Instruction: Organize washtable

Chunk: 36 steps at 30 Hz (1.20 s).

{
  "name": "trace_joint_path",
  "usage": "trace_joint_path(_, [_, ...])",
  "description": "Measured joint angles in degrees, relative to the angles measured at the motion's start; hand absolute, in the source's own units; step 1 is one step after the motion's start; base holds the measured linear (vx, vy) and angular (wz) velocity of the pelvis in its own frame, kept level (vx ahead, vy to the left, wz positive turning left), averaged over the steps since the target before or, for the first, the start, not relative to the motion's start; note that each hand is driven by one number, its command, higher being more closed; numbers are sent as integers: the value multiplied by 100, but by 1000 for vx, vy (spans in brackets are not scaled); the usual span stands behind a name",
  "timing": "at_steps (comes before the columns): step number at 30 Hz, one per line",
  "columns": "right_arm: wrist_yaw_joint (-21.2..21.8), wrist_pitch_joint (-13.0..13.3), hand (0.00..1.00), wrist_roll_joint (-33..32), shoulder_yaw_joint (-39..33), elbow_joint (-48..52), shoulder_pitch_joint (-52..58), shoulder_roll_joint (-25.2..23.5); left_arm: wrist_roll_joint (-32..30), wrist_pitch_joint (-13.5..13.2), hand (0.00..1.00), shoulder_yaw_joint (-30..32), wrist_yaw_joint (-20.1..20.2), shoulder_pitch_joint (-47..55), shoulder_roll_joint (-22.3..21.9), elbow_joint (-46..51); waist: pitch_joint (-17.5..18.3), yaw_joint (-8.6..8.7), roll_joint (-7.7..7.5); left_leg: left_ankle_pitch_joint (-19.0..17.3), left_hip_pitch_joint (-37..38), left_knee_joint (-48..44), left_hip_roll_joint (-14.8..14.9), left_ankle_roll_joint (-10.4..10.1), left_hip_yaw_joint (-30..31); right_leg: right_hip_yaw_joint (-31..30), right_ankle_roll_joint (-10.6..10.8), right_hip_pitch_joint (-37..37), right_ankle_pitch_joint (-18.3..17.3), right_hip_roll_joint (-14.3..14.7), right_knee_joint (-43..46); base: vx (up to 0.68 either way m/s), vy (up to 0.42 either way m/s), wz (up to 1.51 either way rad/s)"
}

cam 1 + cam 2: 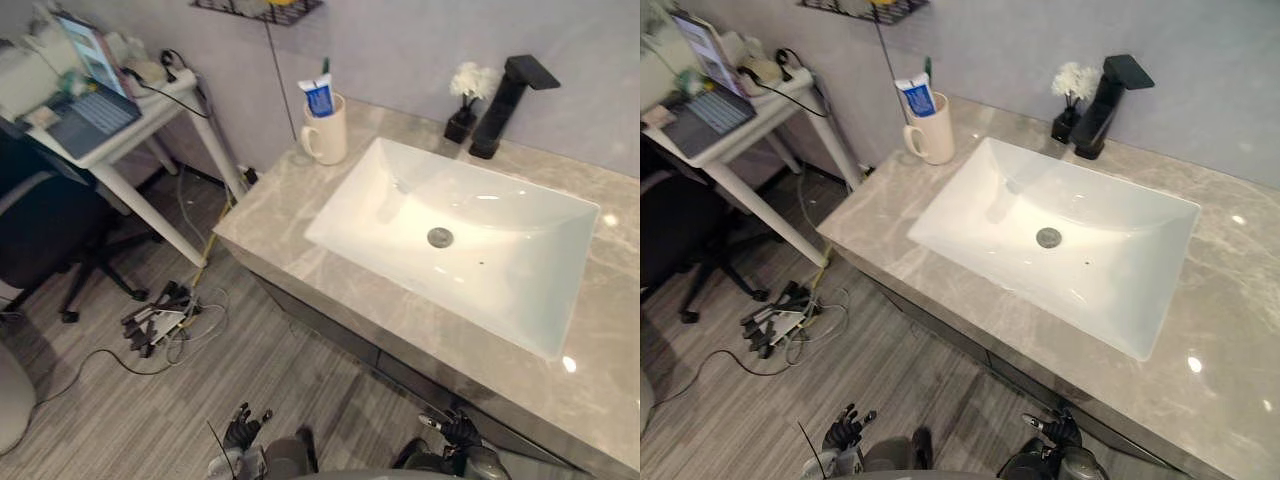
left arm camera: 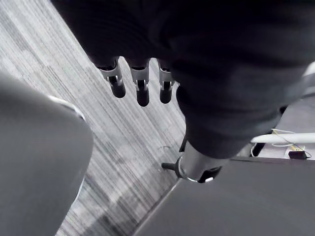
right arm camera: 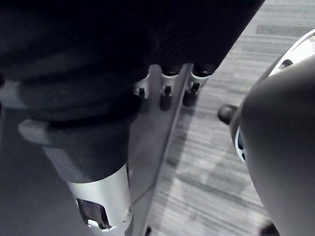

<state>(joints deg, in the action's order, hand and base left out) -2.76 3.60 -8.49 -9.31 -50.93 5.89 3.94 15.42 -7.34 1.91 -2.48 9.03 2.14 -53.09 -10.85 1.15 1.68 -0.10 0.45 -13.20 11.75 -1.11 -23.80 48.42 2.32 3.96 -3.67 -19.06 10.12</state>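
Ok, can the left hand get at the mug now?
Probably yes: the mug stands alone at the left corner of the countertop, but the left hand hangs open below the edge and must rise first.

Bright, even indoor light fell from above. Small white glints shone on the polished stone counter (image 1: 270, 215) at the right, and soft highlights spread across the white sink (image 1: 520, 260). The floor (image 1: 110, 400) to the left lay dimmer, with soft-edged shadows.
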Motion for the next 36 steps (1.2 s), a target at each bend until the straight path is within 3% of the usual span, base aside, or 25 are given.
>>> trace_joint_path(1, [0,-1,0,0,-21,8,-10,16,-54,9,0,-44,9,-4,-20,-1,4,-1,67,93,106,164,115,-108,-171,112,57,21,35,6,10,-78,337,112])
trace_joint_path(2, [-1,-4,0,-1,-80,78,-44,45,-148,20,0,-182,16,-19,-60,-12,4,3,238,275,241,495,249,-409,-357,349,132,30,81,21,93,-82,358,106])
trace_joint_path(3, [95,56,0,-137,-155,96,-68,8,-256,29,0,-351,37,-90,-50,-35,24,38,325,116,257,756,131,-596,-374,570,250,50,156,-37,171,-90,356,111])
trace_joint_path(4, [101,89,0,-170,-201,128,-77,-1,-273,59,0,-423,76,-142,20,-50,3,46,294,56,244,829,71,-548,-331,688,308,99,195,-121,200,-99,349,114])
trace_joint_path(5, [88,117,0,-166,-210,172,-99,-172,-262,58,0,-442,126,-168,131,-27,-88,-16,137,-52,249,865,-143,-436,-175,865,322,247,300,-307,213,-90,326,79])
trace_joint_path(7, [73,91,0,-60,-208,100,-95,-313,-272,31,0,-450,126,-175,211,26,-93,-107,4,-182,212,719,-318,-318,-23,929,298,344,368,-520,282,-81,348,58])
trace_joint_path(9, [48,71,0,34,-178,57,-91,-291,-287,-24,0,-460,124,-181,216,30,-100,-202,-39,-621,92,242,-481,-192,170,892,290,478,395,-841,602,-52,290,38])
trace_joint_path(10, [48,45,0,52,-124,79,-89,-260,-326,-50,0,-453,123,-180,224,50,-146,-196,-103,-897,-90,-98,-517,-174,261,704,104,459,294,-1030,892,-112,181,35])
trace_joint_path(11, [66,26,0,91,-67,117,-92,-215,-391,-48,0,-456,124,-178,261,70,-165,-180,-76,-1142,-201,-424,-562,-109,404,253,-202,354,179,-1227,1320,-134,206,61])
trace_joint_path(12, [72,-7,0,127,30,174,-86,-101,-402,-43,0,-454,111,-177,263,79,-185,-173,-96,-1257,-207,-588,-680,-20,578,-859,-663,9,371,-1425,2035,-151,234,101])
trace_joint_path(13, [105,-10,0,125,119,166,-39,-23,-413,-39,0,-431,106,-174,295,89,-235,-178,-47,-1273,-203,-558,-683,7,936,-2403,-508,-548,310,-1091,2749,-67,171,100])
trace_joint_path(14, [125,-15,0,124,155,163,-42,-29,-413,-37,0,-375,97,-185,316,116,-241,-200,-81,-1280,-207,-539,-670,36,1057,-2842,-164,-723,18,-802,2982,-21,97,95])
trace_joint_path(16, [182,-4,0,56,449,166,-59,-82,-371,-30,0,-188,81,-203,352,220,-336,-196,-282,-1208,-302,-502,-699,157,1529,-3244,-83,-1087,-772,66,3241,17,11,93])
trace_joint_path(17, [180,2,0,7,479,165,-56,-103,-376,-30,0,-166,74,-248,351,219,-374,-204,-342,-1201,-350,-502,-726,168,1671,-3297,-60,-1170,-928,311,3154,11,-66,136])
trace_joint_path(18, [179,6,0,-55,470,161,-20,-130,-381,3,0,-159,62,-372,402,177,-461,-195,-404,-1163,-461,-498,-839,228,2165,-3538,61,-1316,-1093,879,2692,9,-96,117])
trace_joint_path(21, [176,40,0,-279,427,103,13,-161,-380,53,0,-163,-9,-404,408,142,-469,-186,-429,-1165,-630,-494,-1075,223,2958,-4416,138,-1312,-1094,1437,1644,55,-186,164])
trace_joint_path(23, [170,39,0,-331,227,105,69,-344,-385,51,0,-133,-8,-395,432,147,-429,-185,-613,-1140,-677,-532,-1315,171,3511,-4335,43,-1225,-1047,1357,1603,146,-249,213])
trace_joint_path(25, [179,53,0,-325,133,176,178,-233,-375,48,0,44,-34,-362,216,237,-348,-249,-357,-1098,-1009,-1147,-1041,77,3622,-3673,-82,-1110,-1135,1431,1589,186,-221,167])
trace_joint_path(26, [161,47,0,-326,136,201,143,-188,-371,43,0,141,-40,-275,138,309,-357,-219,-272,-1179,-1114,-1211,-815,-162,3550,-3321,-204,-974,-1163,1500,1561,227,-206,128])
trace_joint_path(27, [154,51,0,-330,137,187,142,-193,-354,43,0,183,-41,-273,134,316,-338,-221,-236,-1077,-1181,-1243,-598,-362,3220,-3038,-288,-844,-1114,1543,1451,277,-195,124])
trace_joint_path(28, [149,51,0,-334,142,181,146,-210,-327,48,0,236,-42,-276,127,316,-327,-237,-226,-1075,-1172,-1217,-395,-364,2651,-2909,-337,-692,-1083,1605,1320,218,-125,74])
trace_joint_path(31, [142,50,0,-334,141,172,141,-281,-265,52,0,241,-42,-297,151,302,-311,-373,-325,-971,-1028,-934,-363,-450,2226,-2865,-333,-529,-1078,1601,1162,127,-31,17])
trace_joint_path(32, [144,48,0,-336,145,164,137,-317,-266,64,0,202,-38,-297,201,282,-274,-371,-377,-839,-999,-762,-391,-430,2107,-2856,-294,-511,-1051,1559,1076,111,15,23])
trace_joint_path(34, [145,51,0,-336,146,156,119,-373,-323,110,0,-36,-35,-367,343,175,-219,-305,-458,-157,-868,32,-537,-403,1577,-2651,-214,-447,-771,1389,661,95,41,50])
trace_joint_path(36, [145,54,0,-336,143,67,61,-358,-402,162,0,-193,-33,-346,378,161,-197,-184,-418,253,-720,626,-602,-282,987,-2453,-177,-307,-552,1342,347,49,80,66])
